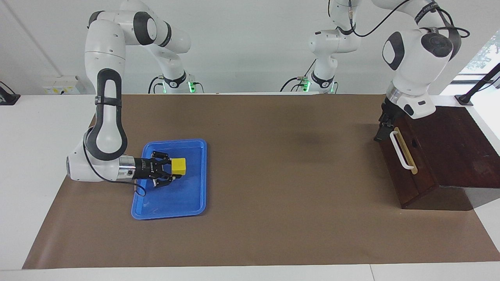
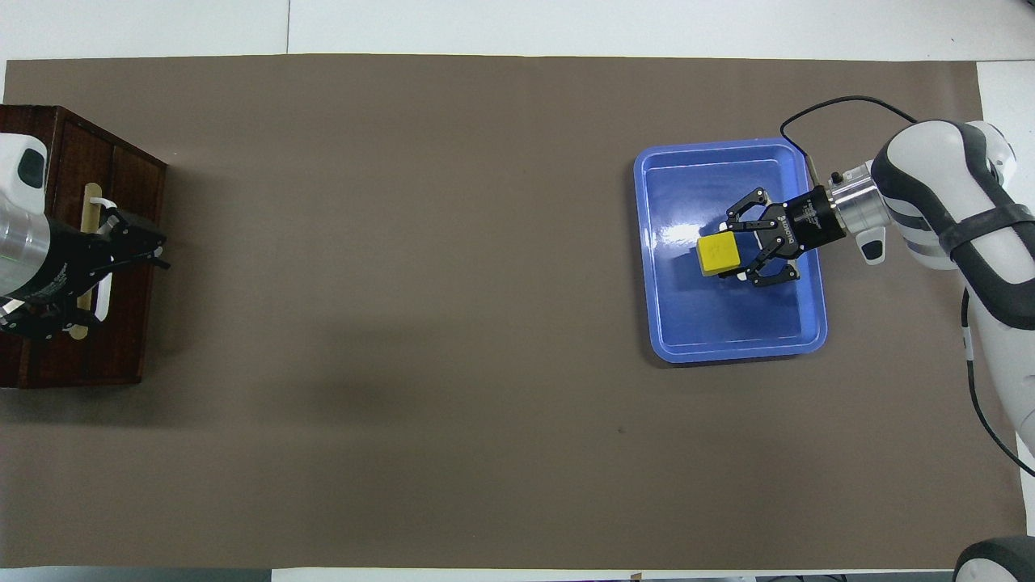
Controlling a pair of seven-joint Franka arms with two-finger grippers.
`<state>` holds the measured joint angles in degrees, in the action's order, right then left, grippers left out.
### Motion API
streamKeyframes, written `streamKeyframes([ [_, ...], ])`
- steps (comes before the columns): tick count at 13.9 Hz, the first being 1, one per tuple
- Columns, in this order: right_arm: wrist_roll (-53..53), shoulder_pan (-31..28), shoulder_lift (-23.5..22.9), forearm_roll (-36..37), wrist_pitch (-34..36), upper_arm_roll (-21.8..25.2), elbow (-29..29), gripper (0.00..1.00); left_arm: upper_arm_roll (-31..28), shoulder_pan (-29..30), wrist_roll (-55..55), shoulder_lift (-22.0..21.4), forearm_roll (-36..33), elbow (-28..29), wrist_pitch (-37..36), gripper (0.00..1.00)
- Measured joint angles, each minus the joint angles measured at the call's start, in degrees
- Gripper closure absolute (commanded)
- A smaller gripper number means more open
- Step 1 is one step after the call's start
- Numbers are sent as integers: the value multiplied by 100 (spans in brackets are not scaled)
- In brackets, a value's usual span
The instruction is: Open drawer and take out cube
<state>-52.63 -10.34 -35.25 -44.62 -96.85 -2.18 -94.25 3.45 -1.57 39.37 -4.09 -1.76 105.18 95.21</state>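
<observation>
1. While the right gripper (image 1: 172, 176) holds the small bright yellow cube (image 1: 179, 166) between its closed fingertips, it hangs low over the flat blue plastic tray (image 1: 197, 203), at the right arm's end of the table.
2. The cube seems to be just above the tray floor or touching it; I cannot tell which from these views.
3. The left gripper (image 1: 383, 127) moves with its jaws open and empty, up over the edge of the dark wooden box (image 1: 461, 156), beside the near end of the white bar handle (image 1: 400, 150) and not touching it.
4. The dark brown wooden drawer (image 1: 406, 171) looks closed, so the cube is already out of it.
5. I judge that the step in hand is to put the cube down in the tray.
6. To do it well, the right gripper should go down slowly until the cube sits flat on the tray floor, well apart from the rim.
7. Then the fingers should open fully before the arm goes straight up, so the cube does not tip or slide.
8. The left arm is moving up and away and should stay away from the handle.
</observation>
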Motion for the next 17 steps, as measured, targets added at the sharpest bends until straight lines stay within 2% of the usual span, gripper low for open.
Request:
streamKeyframes([
  [3,29,0,60,0,-258,47,-236,100,27,-27,-1615,28,24,-43,-278,0],
  [8,107,4,139,-1,-471,51,-430,98,535,254,-2516,551,41,-627,-696,0],
  [9,107,6,171,-1,-515,50,-473,79,558,274,-2656,584,53,-698,-758,0],
  [11,107,7,218,-1,-583,50,-537,0,557,275,-2796,542,65,-732,-819,0],
  [17,334,6,243,-1,-698,71,-638,0,482,118,-2893,378,206,-694,-841,0],
])
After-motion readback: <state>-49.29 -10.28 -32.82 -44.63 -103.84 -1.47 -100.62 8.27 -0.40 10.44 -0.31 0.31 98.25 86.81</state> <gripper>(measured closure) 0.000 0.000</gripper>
